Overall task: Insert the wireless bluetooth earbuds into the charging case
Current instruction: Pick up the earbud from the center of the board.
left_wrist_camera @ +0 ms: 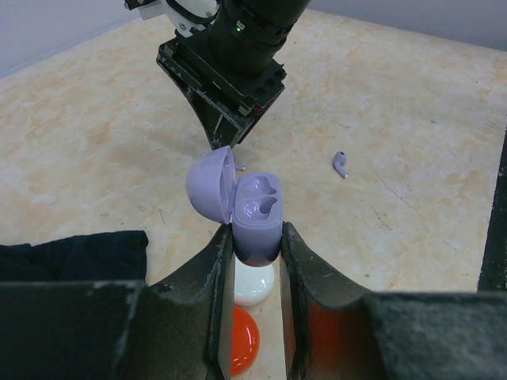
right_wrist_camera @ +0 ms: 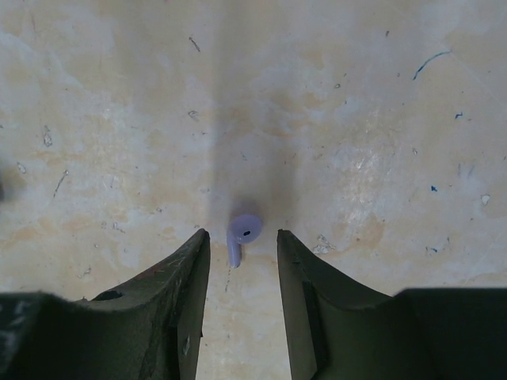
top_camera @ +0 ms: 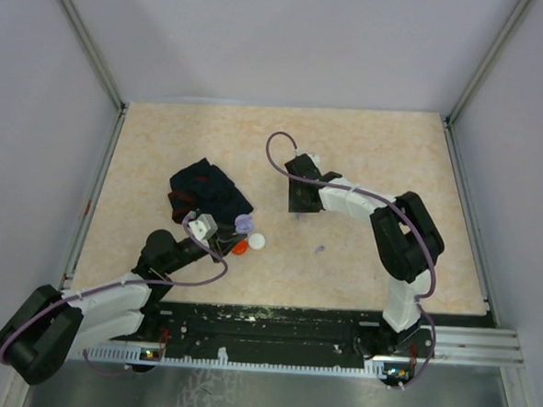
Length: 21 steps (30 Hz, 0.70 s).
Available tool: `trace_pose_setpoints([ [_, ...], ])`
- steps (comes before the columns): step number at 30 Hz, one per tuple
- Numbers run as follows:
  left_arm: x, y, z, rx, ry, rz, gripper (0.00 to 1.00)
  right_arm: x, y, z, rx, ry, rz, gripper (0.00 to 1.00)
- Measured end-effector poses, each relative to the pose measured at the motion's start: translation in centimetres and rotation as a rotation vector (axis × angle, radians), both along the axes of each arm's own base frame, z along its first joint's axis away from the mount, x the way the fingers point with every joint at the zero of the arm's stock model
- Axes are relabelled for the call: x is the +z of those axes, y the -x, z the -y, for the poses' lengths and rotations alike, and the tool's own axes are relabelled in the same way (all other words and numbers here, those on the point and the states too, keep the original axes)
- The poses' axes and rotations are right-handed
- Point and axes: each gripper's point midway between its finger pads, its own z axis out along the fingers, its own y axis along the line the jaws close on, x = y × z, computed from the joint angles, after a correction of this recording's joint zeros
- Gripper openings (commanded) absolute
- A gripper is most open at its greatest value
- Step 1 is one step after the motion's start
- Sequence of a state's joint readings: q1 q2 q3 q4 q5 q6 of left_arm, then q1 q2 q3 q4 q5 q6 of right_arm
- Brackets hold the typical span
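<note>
My left gripper (left_wrist_camera: 256, 235) is shut on the lavender charging case (left_wrist_camera: 258, 212), gripping its base. The lid (left_wrist_camera: 209, 187) is open to the left and both sockets are empty. In the top view the case (top_camera: 243, 223) is held well above the table. My right gripper (right_wrist_camera: 242, 237) is open and points down, its fingertips either side of a lavender earbud (right_wrist_camera: 244, 230) lying on the table. A second lavender earbud (left_wrist_camera: 340, 164) lies apart to the right, also in the top view (top_camera: 320, 249). The right gripper (left_wrist_camera: 225, 144) hangs just beyond the case. No white or red earbuds show.
A white round disc (left_wrist_camera: 253, 285) and a red round disc (left_wrist_camera: 244, 340) lie under my left fingers, also seen from the top as the white disc (top_camera: 256, 242) and the red disc (top_camera: 239, 249). A dark cloth (top_camera: 208, 192) lies left of them. Metal frame rails line the table edges.
</note>
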<state>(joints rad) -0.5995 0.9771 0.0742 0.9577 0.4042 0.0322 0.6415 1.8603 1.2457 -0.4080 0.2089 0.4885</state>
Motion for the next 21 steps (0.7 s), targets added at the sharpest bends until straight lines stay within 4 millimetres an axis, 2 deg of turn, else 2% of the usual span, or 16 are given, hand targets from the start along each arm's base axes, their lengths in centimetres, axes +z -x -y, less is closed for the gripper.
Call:
trace_pose_setpoints([
  [10,-0.3,0.3,0.2,-0.023,-0.007,-0.009,0.00,-1.4,-0.1,-0.1,-0.004,0.027,-0.029,0.31],
  [21,-0.7,0.5,0.3,-0.034,-0.020,-0.015,0.00,-1.6,0.4,-0.8,0.018,0.049,-0.054,0.31],
])
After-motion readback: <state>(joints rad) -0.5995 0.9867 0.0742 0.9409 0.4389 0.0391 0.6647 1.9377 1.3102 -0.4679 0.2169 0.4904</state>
